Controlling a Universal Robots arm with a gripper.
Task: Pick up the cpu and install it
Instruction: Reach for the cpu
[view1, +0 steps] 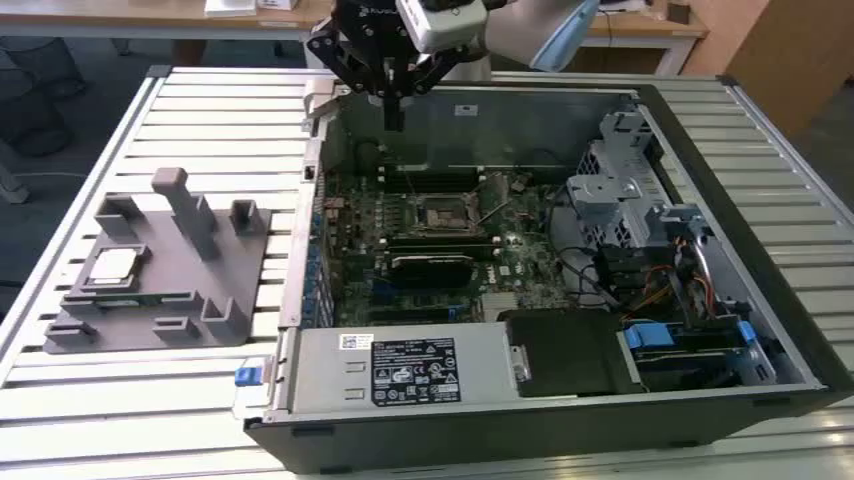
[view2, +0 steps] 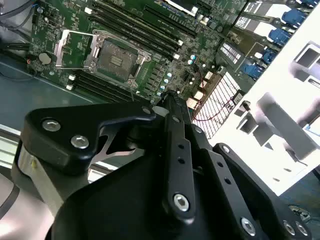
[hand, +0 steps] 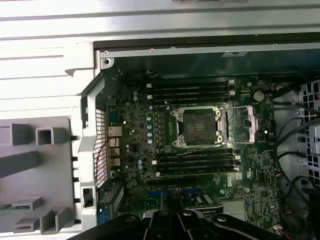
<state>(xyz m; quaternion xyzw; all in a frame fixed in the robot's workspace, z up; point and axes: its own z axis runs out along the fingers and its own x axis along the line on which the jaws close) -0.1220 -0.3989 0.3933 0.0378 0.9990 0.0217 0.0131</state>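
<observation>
- The case (view1: 534, 432) lies open on its side on a slatted table (view1: 200, 110), with the motherboard facing up inside it.
- The gripper (view1: 394, 120) hangs over the case's far rim, at the corner nearest the tray, pointing down. It touches nothing.
- Its fingers (view2: 170, 107) are pressed together with nothing between them; the closed tips also show in the second wrist view.
- The cpu (view1: 112, 266) sits outside the case, lying flat in a recess of the grey tray (view1: 247, 270), silver top up. It is well apart from the gripper.
- The tray rests on the table just beside the case, on the exterior view's left.
- A green memory stick (view1: 130, 300) lies in the tray just beside the cpu, on the side nearer the case's front end.
- The socket (view1: 441, 212) is near the middle of the case's board, between rows of memory slots. It shows in both wrist views (hand: 199, 126) (view2: 114, 59).
- The socket is bare, its metal cover plate (hand: 252, 122) swung open to one side, and a thin lever stands free beside it.
</observation>
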